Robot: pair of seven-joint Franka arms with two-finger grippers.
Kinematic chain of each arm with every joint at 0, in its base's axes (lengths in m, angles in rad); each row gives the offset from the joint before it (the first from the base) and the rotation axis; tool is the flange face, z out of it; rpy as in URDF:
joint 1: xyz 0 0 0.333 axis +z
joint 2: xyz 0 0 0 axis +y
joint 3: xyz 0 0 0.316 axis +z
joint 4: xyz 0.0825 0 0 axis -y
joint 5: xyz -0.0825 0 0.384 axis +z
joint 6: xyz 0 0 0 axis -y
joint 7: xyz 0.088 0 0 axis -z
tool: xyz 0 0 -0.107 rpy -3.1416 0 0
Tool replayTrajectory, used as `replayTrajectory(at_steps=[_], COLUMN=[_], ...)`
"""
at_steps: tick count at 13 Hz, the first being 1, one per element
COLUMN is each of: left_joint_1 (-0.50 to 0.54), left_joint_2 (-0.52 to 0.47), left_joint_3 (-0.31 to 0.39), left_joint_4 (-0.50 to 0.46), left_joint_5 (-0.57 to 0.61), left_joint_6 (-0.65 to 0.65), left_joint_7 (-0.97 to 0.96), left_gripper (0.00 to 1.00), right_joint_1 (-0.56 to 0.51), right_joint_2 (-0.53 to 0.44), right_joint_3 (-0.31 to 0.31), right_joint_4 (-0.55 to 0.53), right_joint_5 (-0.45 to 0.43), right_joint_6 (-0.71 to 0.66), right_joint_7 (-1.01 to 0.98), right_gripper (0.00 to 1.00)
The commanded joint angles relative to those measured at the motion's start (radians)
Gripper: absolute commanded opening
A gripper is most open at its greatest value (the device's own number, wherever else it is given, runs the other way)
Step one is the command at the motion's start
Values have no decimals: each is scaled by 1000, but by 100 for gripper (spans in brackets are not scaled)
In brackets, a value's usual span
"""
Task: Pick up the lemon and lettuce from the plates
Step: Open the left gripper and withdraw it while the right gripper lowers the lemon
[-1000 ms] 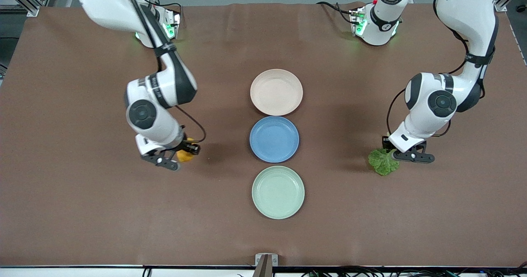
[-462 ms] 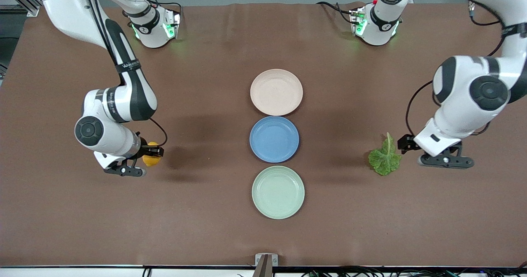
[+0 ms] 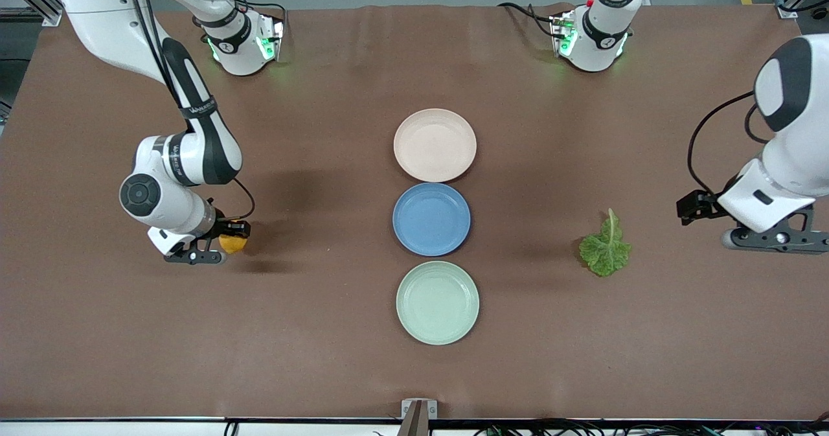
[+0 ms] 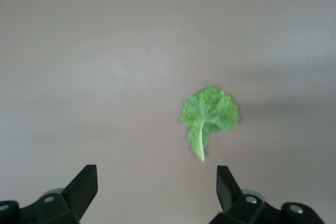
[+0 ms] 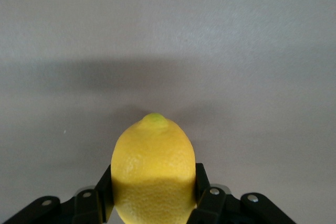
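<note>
Holding the lemon (image 5: pixel 153 174), the right tool (image 3: pixel 217 247) is sitting low over the table (image 3: pixel 324 358) toward the right arm's end, well apart from the three plates. I am reading its fingers (image 5: pixel 206 192) as clamped on the lemon's two sides in the right wrist view, with the fruit's pointed tip facing away from the tool. From the front, the lemon (image 3: pixel 232 243) is showing only partly, tucked under the wrist.

I am seeing the left tool (image 3: pixel 774 238) hanging over bare table toward the left arm's end, with its fingers (image 4: pixel 83 187) spread wide apart and gripping nothing. The lettuce (image 3: pixel 605 246) is lying flat on the table, clear of this tool and between it and the plates. In the left wrist view the lettuce (image 4: pixel 209 115) is pointing its pale stem toward the tool.

I am noting the beige-pink plate (image 3: pixel 434 144), the blue plate (image 3: pixel 431 219) and the mint green plate (image 3: pixel 437 302) lined up at mid-table between the two tools, with nothing on any of them. The beige-pink one is lying farthest from the front camera, the mint green one nearest.
</note>
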Motion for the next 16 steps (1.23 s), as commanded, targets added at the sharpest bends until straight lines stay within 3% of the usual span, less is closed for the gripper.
replayTrajectory(at_steps=[1, 5, 8, 11, 16], left_joint_1=[17, 24, 41, 119, 115], left_joint_2=[-42, -148, -252, -305, -348], left_joint_3=[-8, -11, -17, -109, -111], left_joint_4=[72, 54, -21, -64, -98], left_joint_5=[-29, -87, -121, -123, -135], left_joint_6=[-124, -194, -233, -247, -248], left_joint_7=[13, 14, -2, -52, -57], left_gripper=[100, 100, 100, 100, 100], right_joint_1=[-21, -32, -34, -35, -37], right_joint_2=[-48, -42, -25, 4, 22], right_joint_3=[17, 17, 17, 17, 15], right_joint_4=[-59, -59, -55, -49, -42], right_joint_5=[-11, -11, -11, -11, -11], right_joint_6=[26, 49, 81, 122, 133], right_joint_7=[-25, -26, -26, -25, -25], right_gripper=[1, 1, 1, 1, 5])
